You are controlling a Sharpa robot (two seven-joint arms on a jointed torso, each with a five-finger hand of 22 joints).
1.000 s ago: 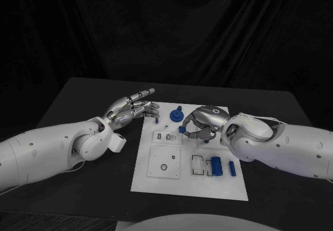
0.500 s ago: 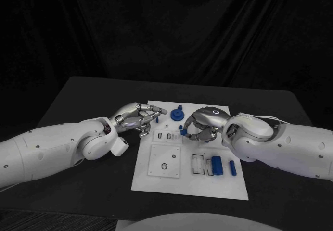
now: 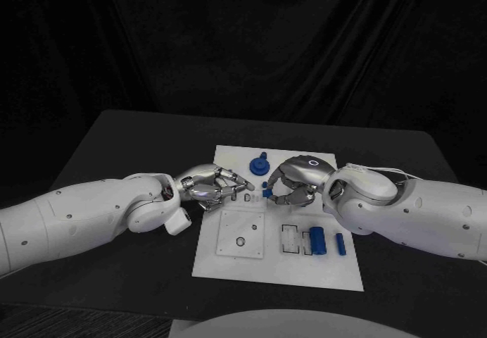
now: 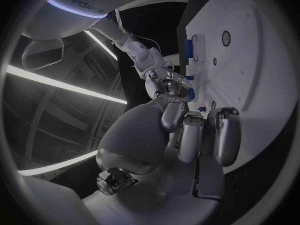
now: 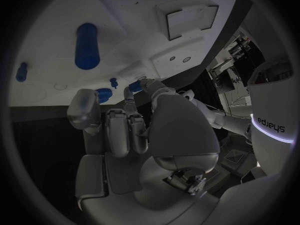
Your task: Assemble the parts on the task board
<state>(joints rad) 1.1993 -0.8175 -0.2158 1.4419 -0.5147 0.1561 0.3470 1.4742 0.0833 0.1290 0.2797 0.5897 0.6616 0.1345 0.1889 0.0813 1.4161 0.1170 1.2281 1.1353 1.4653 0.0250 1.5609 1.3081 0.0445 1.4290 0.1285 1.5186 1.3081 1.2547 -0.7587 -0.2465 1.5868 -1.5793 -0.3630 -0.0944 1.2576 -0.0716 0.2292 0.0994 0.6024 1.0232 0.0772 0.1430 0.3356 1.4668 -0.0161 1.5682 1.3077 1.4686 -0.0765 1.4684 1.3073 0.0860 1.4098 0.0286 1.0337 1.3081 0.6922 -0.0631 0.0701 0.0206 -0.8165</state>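
white plastic, the task board (image 3: 266, 262) lies flat on the black table (image 3: 122, 141), and both hands meet over its far half. the right hand (image 3: 294, 182) hangs knuckles-up with its fingers curled down and inward; a small blue part (image 3: 267, 190) sits at its fingertips, on the side facing the left hand. in the right wrist view a blue piece (image 5: 135, 87) shows pinched at the tip of that hand's fingers, so it holds this part in a narrow grasp. the left hand (image 3: 211, 185) is just beside it, fingers bunched narrowly and reaching toward the same spot, tips close to the blue part; whether they touch it, or hold anything, i cannot tell. beyond the two hands, at the board's far edge, stands a round blue part (image 3: 260, 167). nearer the robot than the right hand, a blue cylinder (image 3: 316, 241) lies beside a slim blue pin (image 3: 340, 246), both well apart from the fingers. a raised white block (image 3: 241, 237) sits nearer the robot than the left hand.
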